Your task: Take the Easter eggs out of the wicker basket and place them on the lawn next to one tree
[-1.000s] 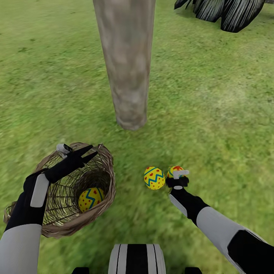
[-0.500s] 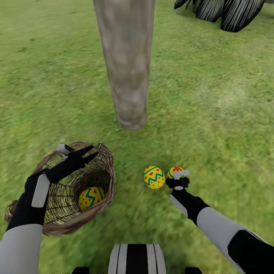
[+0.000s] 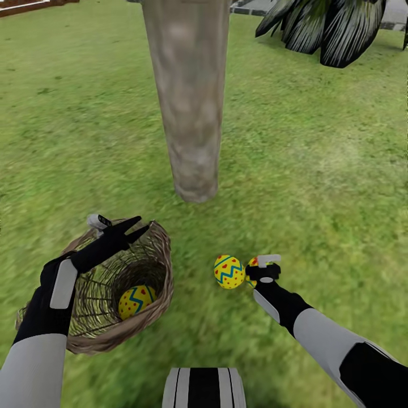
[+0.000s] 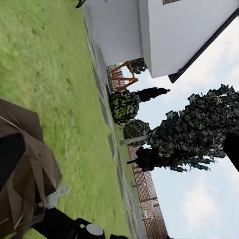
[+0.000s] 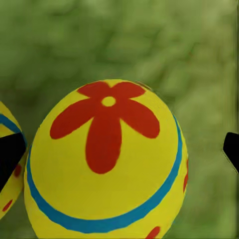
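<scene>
Two eggs out on the lawn [image 3: 317, 187] by the tree [image 3: 190, 102], one left in the wicker basket [image 3: 153, 283]

The right gripper [image 3: 262, 271] sits over the flowered egg [image 5: 107, 164] with its fingertips spread to either side, not pinching it; that egg rests on the grass just beside the zigzag egg [image 3: 229, 272], both near the foot of the trunk. The left gripper [image 3: 133, 226] is open above the basket's far rim, with the third egg [image 3: 135, 300] lying inside
</scene>
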You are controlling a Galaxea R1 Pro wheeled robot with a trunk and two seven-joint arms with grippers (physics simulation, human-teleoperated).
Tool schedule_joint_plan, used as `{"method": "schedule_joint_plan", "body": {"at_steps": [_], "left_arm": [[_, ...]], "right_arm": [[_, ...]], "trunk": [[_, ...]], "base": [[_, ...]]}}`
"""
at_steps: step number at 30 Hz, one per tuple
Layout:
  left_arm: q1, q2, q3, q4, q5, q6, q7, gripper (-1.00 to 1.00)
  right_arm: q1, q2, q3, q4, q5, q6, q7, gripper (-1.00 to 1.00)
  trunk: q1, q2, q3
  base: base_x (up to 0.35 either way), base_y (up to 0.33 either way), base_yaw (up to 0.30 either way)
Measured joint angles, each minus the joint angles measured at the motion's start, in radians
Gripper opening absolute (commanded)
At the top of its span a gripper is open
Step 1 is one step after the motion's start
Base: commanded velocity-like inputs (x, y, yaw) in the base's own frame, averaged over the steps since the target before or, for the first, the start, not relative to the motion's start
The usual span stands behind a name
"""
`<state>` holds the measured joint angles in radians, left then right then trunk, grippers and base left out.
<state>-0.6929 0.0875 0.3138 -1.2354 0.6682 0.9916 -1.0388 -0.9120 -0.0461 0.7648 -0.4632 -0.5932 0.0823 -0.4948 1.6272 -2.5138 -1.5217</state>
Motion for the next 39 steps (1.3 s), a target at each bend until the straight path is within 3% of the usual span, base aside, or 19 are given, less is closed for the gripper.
{"method": "schedule_joint_plan", "body": {"at_steps": [16, 24, 26, 30, 32, 34, 37, 39], "left_arm": [[0.000, 0.000, 0.000, 0.000, 0.000, 0.000, 0.000, 1.00], [0.000, 0.000, 0.000, 0.000, 0.000, 0.001, 0.000, 1.00], [0.000, 0.001, 0.000, 0.001, 0.000, 0.001, 0.000, 1.00], [0.000, 0.002, 0.000, 0.000, 0.000, 0.001, 0.000, 1.00], [0.000, 0.004, 0.001, -0.002, 0.000, 0.001, 0.000, 1.00], [0.000, 0.005, 0.001, -0.003, 0.000, 0.001, 0.000, 1.00], [0.000, 0.008, 0.002, -0.005, 0.000, 0.003, 0.000, 1.00], [-0.001, 0.010, 0.001, -0.005, 0.000, 0.003, 0.000, 1.00]], "right_arm": [[0.000, 0.002, 0.000, -0.008, 0.000, -0.001, -0.015, 1.00], [0.000, 0.000, 0.002, -0.150, -0.003, 0.033, -0.048, 1.00], [0.000, -0.001, 0.001, -0.188, -0.004, 0.067, -0.058, 1.00], [0.002, -0.005, -0.026, -0.335, -0.005, 0.214, -0.064, 1.00], [0.008, -0.032, -0.048, -0.463, -0.004, 0.339, -0.063, 1.00], [0.017, -0.044, -0.051, -0.509, -0.016, 0.379, -0.063, 1.00], [0.024, -0.063, -0.072, -0.569, -0.090, 0.432, -0.062, 1.00], [0.026, -0.077, -0.105, -0.607, -0.163, 0.486, -0.063, 1.00]], "trunk": [[-0.007, 0.004, 0.062], [-0.011, 0.006, 0.093], [-0.012, 0.006, 0.101], [-0.014, 0.007, 0.116], [-0.015, 0.007, 0.124], [-0.015, 0.008, 0.132], [-0.017, 0.009, 0.143], [-0.018, 0.009, 0.151]], "base": [[0.000, 0.000, 0.000], [0.000, 0.000, 0.000], [0.000, 0.000, 0.000], [0.000, 0.000, 0.000], [0.000, 0.000, 0.000], [0.000, 0.000, 0.000], [0.000, 0.000, 0.000], [0.000, 0.000, 0.000]]}}
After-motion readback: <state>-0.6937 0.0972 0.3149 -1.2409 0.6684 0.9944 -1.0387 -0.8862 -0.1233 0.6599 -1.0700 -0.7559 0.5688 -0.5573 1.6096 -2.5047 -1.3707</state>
